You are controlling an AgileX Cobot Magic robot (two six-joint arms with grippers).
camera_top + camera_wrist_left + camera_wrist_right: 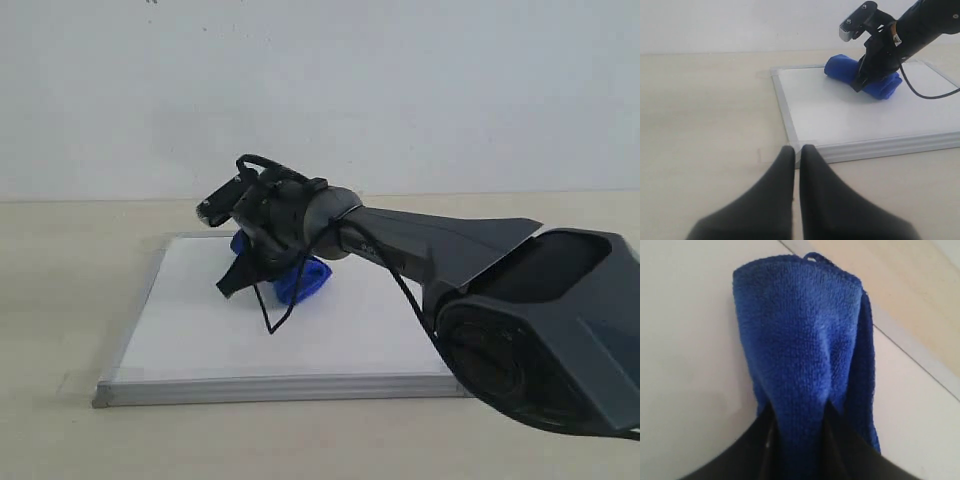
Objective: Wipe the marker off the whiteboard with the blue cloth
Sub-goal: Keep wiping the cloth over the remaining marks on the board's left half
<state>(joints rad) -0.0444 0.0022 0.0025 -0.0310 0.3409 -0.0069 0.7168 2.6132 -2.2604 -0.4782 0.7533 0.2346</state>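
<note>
The whiteboard (200, 330) lies flat on the table, silver frame around it. My right gripper (260, 270) reaches across over its far part and is shut on the blue cloth (305, 282), which rests on the board. In the right wrist view the cloth (800, 340) bulges out between the two black fingers of the right gripper (799, 415), over the white surface (690, 340). My left gripper (797, 148) is shut on nothing, raised above the table, well away from the board. It sees the cloth (840, 67) from there. No marker lines show; the board's visible surface is plain white.
The beige table (60, 300) surrounds the board, with a white wall (400, 90) behind. The right arm's bulky black body (540, 320) fills the front right. A thin black cable (272, 320) loops down from the wrist onto the board.
</note>
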